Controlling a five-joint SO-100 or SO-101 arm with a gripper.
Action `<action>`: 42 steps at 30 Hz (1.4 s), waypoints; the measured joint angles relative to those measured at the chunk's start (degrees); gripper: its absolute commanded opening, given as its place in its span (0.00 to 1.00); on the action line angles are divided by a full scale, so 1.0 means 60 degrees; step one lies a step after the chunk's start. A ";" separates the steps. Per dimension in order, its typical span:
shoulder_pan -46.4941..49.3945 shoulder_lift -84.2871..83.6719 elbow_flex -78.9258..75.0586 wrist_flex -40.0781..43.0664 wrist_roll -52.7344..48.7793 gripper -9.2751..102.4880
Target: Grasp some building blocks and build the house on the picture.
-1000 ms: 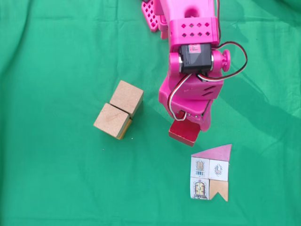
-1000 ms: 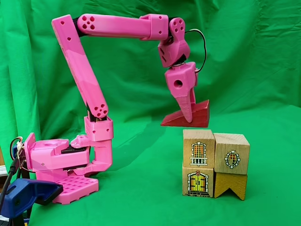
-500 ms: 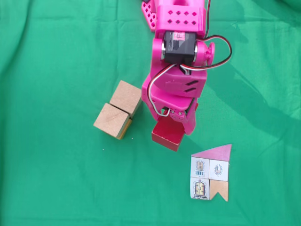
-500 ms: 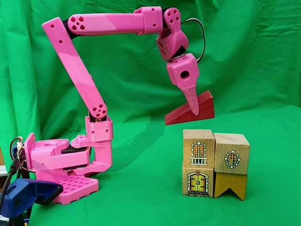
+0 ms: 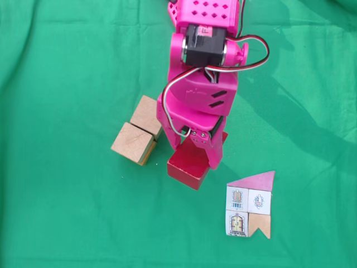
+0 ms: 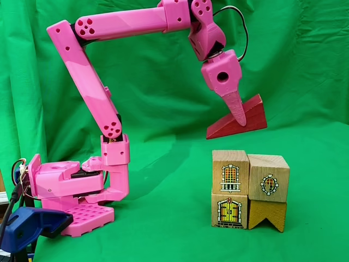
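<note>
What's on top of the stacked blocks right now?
Nothing rests on the stacked blocks. The red roof block, held in the gripper, hangs tilted above them, apart. From above, the arm covers part of it.

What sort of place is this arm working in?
Probably a hobbyist's tabletop demo set: green cloth drapes backdrop and table, a pink 3D-printed arm holds a dark-red wedge block in its gripper, and a paper house cut-out lies as reference.

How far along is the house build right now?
Done: the wall blocks stand stacked two by two in a fixed view. In hand: the hand grips the red roof block, tilted, in the air above them. Left: bring the roof over the walls, level it, set it down and let go.
</note>
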 measured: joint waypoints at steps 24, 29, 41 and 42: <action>0.1831 0.0308 -0.0059 0.0000 -0.1802 0.26; 0.1978 0.0791 -0.0073 0.0352 -0.1802 0.26; 0.2461 0.0894 -0.0073 0.1743 -0.1802 0.26; 0.2637 0.0894 -0.0073 0.1743 -0.1802 0.26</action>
